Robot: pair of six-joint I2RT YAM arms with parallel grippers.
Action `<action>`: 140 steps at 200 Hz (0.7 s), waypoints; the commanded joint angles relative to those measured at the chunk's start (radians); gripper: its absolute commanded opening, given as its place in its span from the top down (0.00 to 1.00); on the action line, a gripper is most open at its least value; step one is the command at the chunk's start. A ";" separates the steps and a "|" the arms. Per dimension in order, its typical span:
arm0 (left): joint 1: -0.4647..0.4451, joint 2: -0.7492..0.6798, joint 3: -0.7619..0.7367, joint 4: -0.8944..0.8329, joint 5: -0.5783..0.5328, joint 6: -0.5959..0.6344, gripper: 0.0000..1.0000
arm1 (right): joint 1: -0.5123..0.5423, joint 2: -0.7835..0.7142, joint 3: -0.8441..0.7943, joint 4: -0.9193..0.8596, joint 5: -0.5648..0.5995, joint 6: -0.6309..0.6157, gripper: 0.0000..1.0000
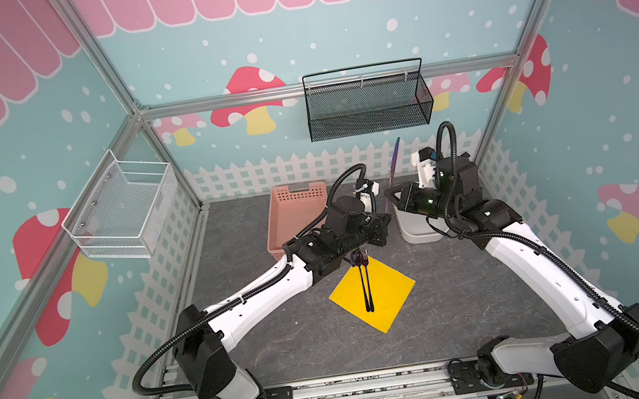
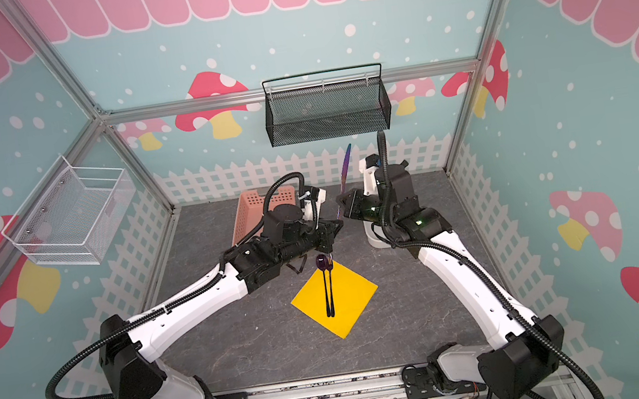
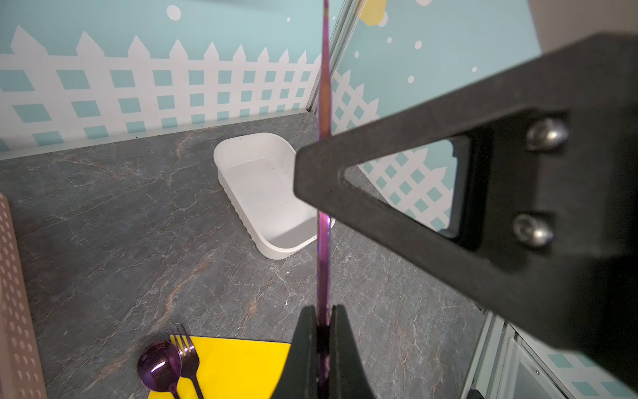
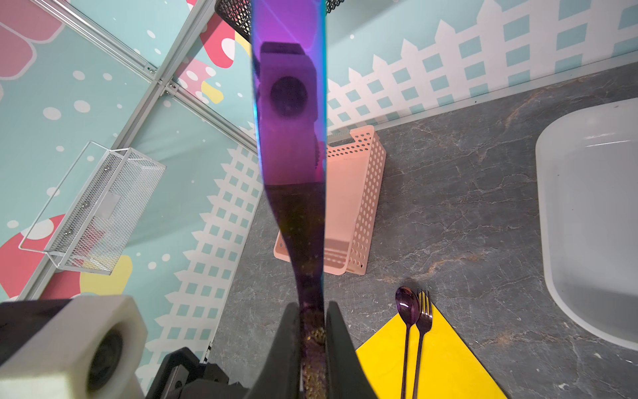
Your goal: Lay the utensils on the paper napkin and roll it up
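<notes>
Pinching the knife (image 1: 394, 165) upright beyond the paper napkin (image 1: 389, 288), left gripper (image 3: 322, 312) and right gripper (image 4: 312, 307) both clamp its handle. One should release fully before it's laid beside the fork (image 4: 424, 316).

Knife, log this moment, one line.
knife: upright | left gripper: shut on knife | right gripper: shut on knife | spoon, fork: on napkin

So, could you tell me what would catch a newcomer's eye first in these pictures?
The violet knife stands nearly upright in mid-air near the back, gripped by both the left pincer and the right pincer. The bright yellow napkin lies mid-table with the spoon and fork side by side on it.
</notes>
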 commanded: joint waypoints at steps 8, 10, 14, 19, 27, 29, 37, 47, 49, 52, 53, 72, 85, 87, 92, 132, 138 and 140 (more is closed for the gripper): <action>-0.006 -0.044 -0.019 0.035 -0.009 -0.008 0.92 | 0.005 -0.001 0.001 0.019 0.000 0.002 0.93; -0.005 -0.045 -0.020 0.036 -0.011 -0.008 0.91 | 0.005 0.000 0.001 0.017 0.000 0.002 0.94; -0.006 -0.048 -0.023 0.035 -0.010 -0.009 0.89 | 0.005 0.002 0.003 0.017 0.001 0.001 0.94; -0.006 -0.051 -0.027 0.032 -0.012 -0.010 0.86 | 0.005 0.004 0.004 0.014 0.002 -0.001 0.94; -0.005 -0.059 -0.036 0.031 -0.013 -0.010 0.81 | 0.006 0.008 0.008 0.007 0.008 -0.006 0.95; -0.006 -0.063 -0.037 0.030 -0.013 -0.008 0.79 | 0.005 0.010 0.009 0.004 0.010 -0.007 0.95; -0.005 -0.073 -0.050 0.030 -0.015 -0.008 0.76 | 0.006 0.014 0.016 -0.006 0.017 -0.014 0.95; -0.005 -0.090 -0.067 0.025 -0.020 -0.004 0.72 | 0.005 0.022 0.023 -0.021 0.024 -0.024 0.96; -0.005 -0.093 -0.070 0.023 -0.023 -0.004 0.71 | 0.006 0.023 0.024 -0.023 0.026 -0.026 0.96; -0.004 -0.099 -0.076 0.020 -0.025 -0.002 0.70 | 0.006 0.025 0.027 -0.027 0.027 -0.029 0.96; -0.004 -0.101 -0.078 0.019 -0.027 -0.001 0.70 | 0.006 0.026 0.027 -0.028 0.027 -0.031 0.96; 0.000 -0.134 -0.106 -0.021 -0.058 0.012 0.67 | 0.006 0.042 0.031 -0.049 0.029 -0.050 0.96; 0.008 -0.157 -0.124 -0.053 -0.067 0.016 0.66 | 0.006 0.057 0.034 -0.073 0.026 -0.065 0.96; 0.011 -0.161 -0.127 -0.057 -0.070 0.017 0.66 | 0.006 0.060 0.036 -0.078 0.026 -0.067 0.96; 0.015 -0.171 -0.136 -0.070 -0.070 0.017 0.65 | 0.007 0.065 0.038 -0.090 0.024 -0.073 0.96; 0.087 -0.264 -0.208 -0.154 -0.042 0.040 0.60 | 0.027 0.120 0.031 -0.178 0.014 -0.114 0.96; 0.107 -0.278 -0.217 -0.175 -0.035 0.045 0.60 | 0.032 0.126 0.021 -0.185 0.012 -0.116 0.96; 0.113 -0.281 -0.220 -0.179 -0.031 0.047 0.60 | 0.034 0.128 0.016 -0.186 0.011 -0.116 0.96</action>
